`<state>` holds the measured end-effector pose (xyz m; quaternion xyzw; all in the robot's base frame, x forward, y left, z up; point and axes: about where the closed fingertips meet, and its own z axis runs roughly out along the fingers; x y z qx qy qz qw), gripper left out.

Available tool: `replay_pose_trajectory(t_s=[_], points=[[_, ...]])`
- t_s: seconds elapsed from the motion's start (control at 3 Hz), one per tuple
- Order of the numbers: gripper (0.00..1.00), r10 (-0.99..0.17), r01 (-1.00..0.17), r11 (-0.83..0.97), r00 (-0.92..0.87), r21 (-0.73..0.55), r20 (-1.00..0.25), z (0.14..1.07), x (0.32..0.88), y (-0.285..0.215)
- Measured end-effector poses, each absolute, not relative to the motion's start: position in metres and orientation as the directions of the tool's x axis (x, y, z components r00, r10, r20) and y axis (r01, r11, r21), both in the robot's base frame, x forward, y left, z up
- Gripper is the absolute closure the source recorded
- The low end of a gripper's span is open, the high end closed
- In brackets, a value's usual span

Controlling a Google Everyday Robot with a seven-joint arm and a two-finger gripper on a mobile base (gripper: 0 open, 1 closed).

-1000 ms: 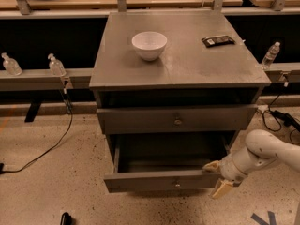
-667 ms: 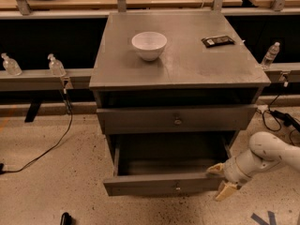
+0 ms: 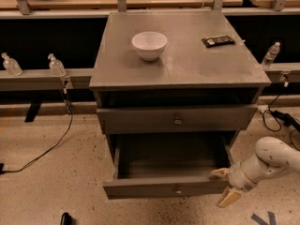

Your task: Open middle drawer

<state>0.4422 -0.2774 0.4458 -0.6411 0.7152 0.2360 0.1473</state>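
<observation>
- Two knobbed drawer fronts show under the grey worktop [image 3: 187,69]. The lower one is the middle drawer [image 3: 154,189], pulled well out over the floor with its inside in shadow.
- The upper drawer [image 3: 140,120] stands a little proud of the frame.
- The claw [image 3: 225,185] sits low at the middle drawer's right front corner. Its two pale fingers [image 3: 228,198] are spread apart and clamp nothing that I can make out. The upper tip is right at that corner.
- On the worktop stands a white bowl [image 3: 149,45]. A flat black packet [image 3: 218,41] lies well apart from it, to the right.
</observation>
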Motion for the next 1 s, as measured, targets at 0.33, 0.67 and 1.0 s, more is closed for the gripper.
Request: replay_pose_trajectory(t_s=[0.33,0.67,1.0], points=[[0.40,-0.848,-0.987,0.067,-0.135,0.149,-0.513,0.446,0.443,-0.277],[0.34,-0.750,-0.992,0.123,-0.115,0.033,-0.652,0.479,0.476,-0.275],[0.34,-0.633,-0.978,0.195,-0.067,-0.075,-0.771,0.518,0.516,-0.275]])
